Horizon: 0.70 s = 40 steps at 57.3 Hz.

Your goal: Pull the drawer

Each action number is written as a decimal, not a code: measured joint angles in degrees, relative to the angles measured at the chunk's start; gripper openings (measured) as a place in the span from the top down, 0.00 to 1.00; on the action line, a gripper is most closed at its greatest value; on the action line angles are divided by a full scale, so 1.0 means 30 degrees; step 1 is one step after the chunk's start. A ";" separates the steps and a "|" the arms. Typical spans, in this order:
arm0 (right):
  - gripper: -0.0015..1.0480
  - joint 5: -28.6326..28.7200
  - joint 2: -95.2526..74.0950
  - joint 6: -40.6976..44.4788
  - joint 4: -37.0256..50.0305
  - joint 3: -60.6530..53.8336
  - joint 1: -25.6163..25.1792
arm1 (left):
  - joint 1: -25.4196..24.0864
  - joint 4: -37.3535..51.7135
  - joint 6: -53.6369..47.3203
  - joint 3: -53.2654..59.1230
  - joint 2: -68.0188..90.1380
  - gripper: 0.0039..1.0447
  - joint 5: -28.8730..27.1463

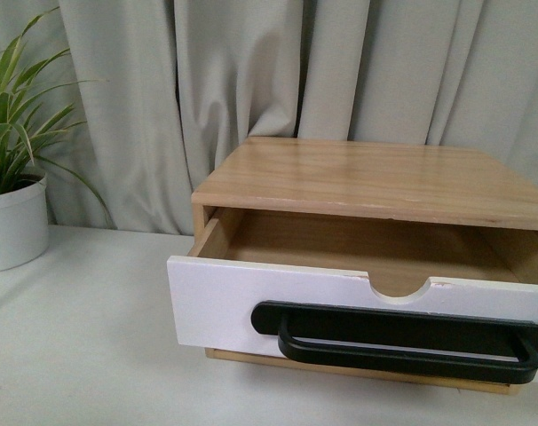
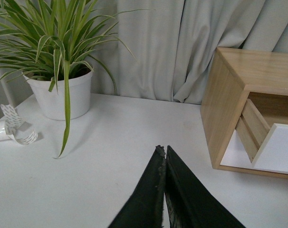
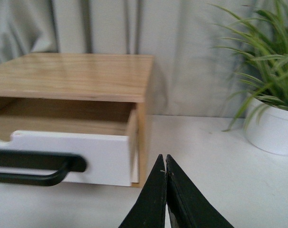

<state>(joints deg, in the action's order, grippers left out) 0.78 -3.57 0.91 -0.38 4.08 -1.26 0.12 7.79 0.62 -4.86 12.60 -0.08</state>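
Note:
The drawer [image 1: 217, 306] has a white front, a long black bar handle [image 1: 402, 342] and a half-round notch in its upper edge. It stands pulled partway out of a light wood cabinet [image 1: 358, 177], showing its wood inside. In the right wrist view the drawer [image 3: 101, 154] and its handle [image 3: 34, 168] lie to one side of my right gripper [image 3: 164, 158], which is shut on nothing above the table. My left gripper [image 2: 162, 149] is shut and empty too, apart from the cabinet [image 2: 229, 102] and the drawer's white front [image 2: 279, 149]. Neither gripper shows in the front view.
A potted green plant in a white pot [image 1: 11, 222] stands at the left by the grey curtain [image 1: 251, 71]. A second white pot with a plant [image 3: 272, 128] stands beyond the cabinet's other side. A curl of white tape [image 2: 13, 128] lies by the left pot [image 2: 63, 97].

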 joint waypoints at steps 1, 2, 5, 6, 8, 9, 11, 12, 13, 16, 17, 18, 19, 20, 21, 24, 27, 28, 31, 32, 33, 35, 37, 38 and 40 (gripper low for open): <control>0.99 0.0022 0.0044 -0.0044 0.0000 -0.0044 0.0138 | 0.0000 -0.0022 0.0022 0.0066 -0.0087 0.97 0.0015; 0.99 0.0007 0.0087 -0.0036 0.0000 -0.0073 0.0233 | 0.0000 -0.0051 -0.0051 0.0109 -0.0168 0.96 0.0036; 0.99 -0.0117 0.0160 -0.0044 0.0000 -0.0175 0.0313 | 0.0000 -0.0124 -0.0051 0.0233 -0.0379 0.96 0.0022; 0.99 -0.0146 0.0197 -0.0051 0.0000 -0.0226 0.0313 | 0.0000 -0.0299 -0.0051 0.0255 -0.0590 0.96 0.0022; 0.99 -0.0197 0.0240 -0.0051 0.0000 -0.0306 0.0321 | 0.0000 -0.1486 -0.0051 0.0262 -0.1443 0.96 0.0007; 0.99 -0.0189 0.0270 -0.0051 0.0000 -0.0335 0.0321 | 0.0000 -0.2040 -0.0058 0.0342 -0.1923 0.96 0.0036; 0.99 -0.0182 0.0335 -0.0051 0.0000 -0.0423 0.0328 | 0.0000 -0.2601 -0.0058 0.0546 -0.2798 0.96 0.0044; 0.99 -0.0189 0.0357 -0.0058 0.0000 -0.0466 0.0328 | 0.0000 -0.2630 -0.0058 0.0554 -0.3016 0.96 0.0036; 0.99 -0.0189 0.0503 -0.0058 0.0029 -0.0561 0.0342 | 0.0000 -0.2630 -0.0058 0.0554 -0.3126 0.96 0.0022; 0.99 -0.0175 0.1035 -0.0058 0.0087 -0.1093 0.0350 | 0.0000 -0.2637 -0.0058 0.0619 -0.3279 0.96 0.0022; 0.99 -0.0189 0.1071 -0.0058 0.0080 -0.1188 0.0350 | 0.0000 -0.2637 -0.0058 0.0670 -0.3300 0.96 0.0015; 0.99 -0.0189 0.1071 -0.0051 0.0058 -0.1224 0.0350 | 0.0000 -0.2637 -0.0058 0.0699 -0.3337 0.96 0.0022; 0.99 -0.0182 0.1071 -0.0058 0.0066 -0.1224 0.0350 | 0.0000 -0.2630 -0.0058 0.0772 -0.3402 0.96 0.0029; 0.99 -0.0182 0.1071 -0.0058 0.0066 -0.1224 0.0350 | 0.0000 -0.2616 -0.0058 0.0889 -0.3585 0.96 0.0036; 0.99 -0.0182 0.1086 -0.0058 0.0066 -0.1224 0.0350 | 0.0000 -0.2616 -0.0066 0.1129 -0.3832 0.96 0.0036; 0.99 -0.0189 0.1115 -0.0058 0.0066 -0.1224 0.0350 | 0.0000 -0.2616 -0.0058 0.1457 -0.4065 0.96 0.0022; 0.99 -0.0175 0.1115 -0.0058 0.0066 -0.1224 0.0350 | 0.0000 -0.2630 -0.0066 0.1457 -0.4073 0.96 0.0022; 0.99 -0.0175 0.1115 -0.0058 0.0066 -0.1224 0.0350 | 0.0000 -0.2630 -0.0066 0.1457 -0.4087 0.96 0.0022; 0.99 -0.0182 0.1115 -0.0058 0.0066 -0.1224 0.0350 | 0.0000 -0.2630 -0.0066 0.1457 -0.4124 0.96 0.0022; 0.99 -0.0175 0.1115 -0.0058 0.0066 -0.1224 0.0350 | 0.0000 -0.2630 -0.0066 0.1457 -0.4124 0.96 0.0022; 0.99 -0.0182 0.1115 -0.0058 0.0073 -0.1224 0.0350 | 0.0000 -0.2630 -0.0066 0.1457 -0.4124 0.96 0.0022; 0.99 -0.0182 0.1115 -0.0044 0.0066 -0.1224 0.0350 | 0.0000 -0.2630 -0.0066 0.1457 -0.4124 0.96 0.0022; 0.93 -0.0182 0.1115 -0.0051 0.0066 -0.1224 0.0350 | 0.0000 -0.2630 -0.0058 0.1457 -0.4124 0.96 0.0022; 0.91 -0.0189 0.1115 -0.0058 0.0066 -0.1224 0.0350 | 0.0000 -0.2630 -0.0058 0.1457 -0.4124 0.94 0.0022; 0.83 -0.0182 0.1115 -0.0058 0.0066 -0.1224 0.0350 | 0.0000 -0.2630 -0.0058 0.1457 -0.4124 0.87 0.0022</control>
<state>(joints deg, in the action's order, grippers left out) 0.23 -0.23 0.73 -0.19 0.40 -0.21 0.12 -0.10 0.45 -0.49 0.23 -0.01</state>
